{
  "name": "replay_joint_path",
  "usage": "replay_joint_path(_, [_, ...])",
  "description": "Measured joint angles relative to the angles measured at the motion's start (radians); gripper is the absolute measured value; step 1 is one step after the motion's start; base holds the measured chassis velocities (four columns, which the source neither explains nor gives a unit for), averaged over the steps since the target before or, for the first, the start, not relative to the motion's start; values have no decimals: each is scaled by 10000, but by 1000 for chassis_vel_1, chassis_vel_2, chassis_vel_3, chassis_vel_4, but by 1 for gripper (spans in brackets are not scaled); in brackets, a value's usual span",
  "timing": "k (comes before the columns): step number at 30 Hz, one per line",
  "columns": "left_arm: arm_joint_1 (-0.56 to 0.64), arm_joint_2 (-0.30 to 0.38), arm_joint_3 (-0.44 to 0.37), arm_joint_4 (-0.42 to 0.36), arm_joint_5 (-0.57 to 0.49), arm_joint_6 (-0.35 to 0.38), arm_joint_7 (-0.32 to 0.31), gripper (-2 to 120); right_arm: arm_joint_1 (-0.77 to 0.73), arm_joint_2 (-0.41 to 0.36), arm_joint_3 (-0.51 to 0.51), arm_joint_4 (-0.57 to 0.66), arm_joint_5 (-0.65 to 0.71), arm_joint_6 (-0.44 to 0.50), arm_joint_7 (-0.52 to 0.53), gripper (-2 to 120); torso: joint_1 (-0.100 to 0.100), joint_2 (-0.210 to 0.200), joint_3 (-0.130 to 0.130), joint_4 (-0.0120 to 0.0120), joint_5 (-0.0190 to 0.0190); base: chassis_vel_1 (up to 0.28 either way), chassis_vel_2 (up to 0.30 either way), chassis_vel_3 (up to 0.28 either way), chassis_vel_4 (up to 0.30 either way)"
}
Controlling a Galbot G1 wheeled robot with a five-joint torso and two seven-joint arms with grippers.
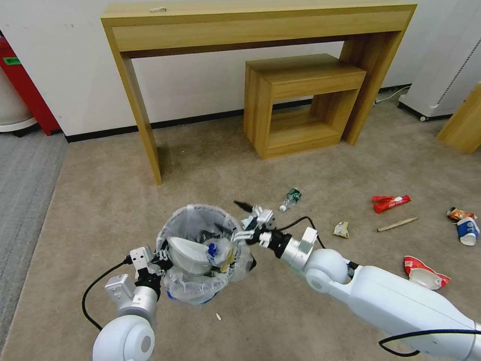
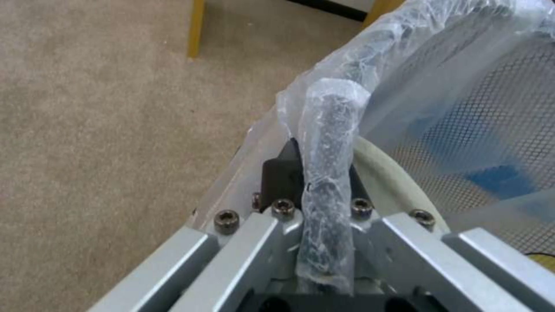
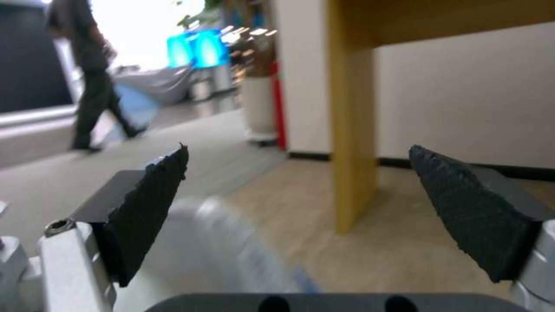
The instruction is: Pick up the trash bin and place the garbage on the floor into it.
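Observation:
The trash bin (image 1: 186, 293), lined with a crinkly white bag, hangs just above the floor (image 1: 115, 200). My left gripper (image 1: 154, 261) is shut on its left rim; the left wrist view shows that gripper (image 2: 324, 156) clamped on the bag-wrapped rim (image 2: 331, 130). A white slipper (image 1: 188, 253) and other garbage lie inside. My right gripper (image 1: 245, 220) hovers open at the bin's far-right rim, its pads (image 3: 147, 203) holding nothing. On the carpet lie a bottle (image 1: 290, 197), a wrapper (image 1: 341, 229), a red packet (image 1: 391, 202), a stick (image 1: 397, 224) and cups (image 1: 463, 226).
A tall wooden console table (image 1: 260, 25) stands against the wall, with a smaller wooden bench (image 1: 300, 100) under it. A flattened red-white cup (image 1: 423, 273) lies beside my right arm. Grey ribbed carpet (image 1: 25, 175) borders the left. A white unit (image 1: 441, 75) stands at the back right.

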Motion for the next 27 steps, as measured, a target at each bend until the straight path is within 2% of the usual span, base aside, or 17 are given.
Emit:
replay_joint_path(2, [-23,45,-18,33,3,0,-2,1,-379,-26,944,207,156,-178,481,100,0,1,-1,2,-3,0,0,0,0])
replay_joint_path(4, [-29,63,-25,35,-1,-2,-4,1,-497,-71,1191,247,191,-253,638,100,0,0,0,2,0,0,0,0,0])
replay_joint_path(7, [-32,198,-30,37,-114,92,-55,1,-1328,-611,2455,326,274,-695,1583,100,0,0,-1,2,-1,0,0,0,0])
replay_joint_path(8, [-32,198,-30,37,-114,92,-55,1,-1328,-611,2455,326,274,-695,1583,100,0,0,-1,2,-1,0,0,0,0])
replay_joint_path(11, [-51,353,-76,61,-235,185,-91,1,-2223,-1178,3665,265,331,-1034,2162,100,0,0,-1,-3,1,0,0,0,0])
replay_joint_path(12, [-51,353,-76,61,-235,185,-91,1,-2223,-1178,3665,265,331,-1034,2162,100,0,0,-1,-3,1,0,0,0,0])
replay_joint_path(15, [-74,468,-116,99,-291,258,-97,1,-3062,-1527,4714,-17,231,-1181,2644,100,0,1,0,-1,2,0,0,0,0])
replay_joint_path(22, [-37,669,-439,89,-368,472,-270,1,-4361,-1647,5917,-339,-408,-751,2825,100,0,0,-1,-1,-1,0,0,0,0])
replay_joint_path(27, [87,846,-824,78,-378,623,-486,1,-4804,-1482,6197,-599,-829,-411,2842,100,0,0,-1,2,-1,0,0,0,0])
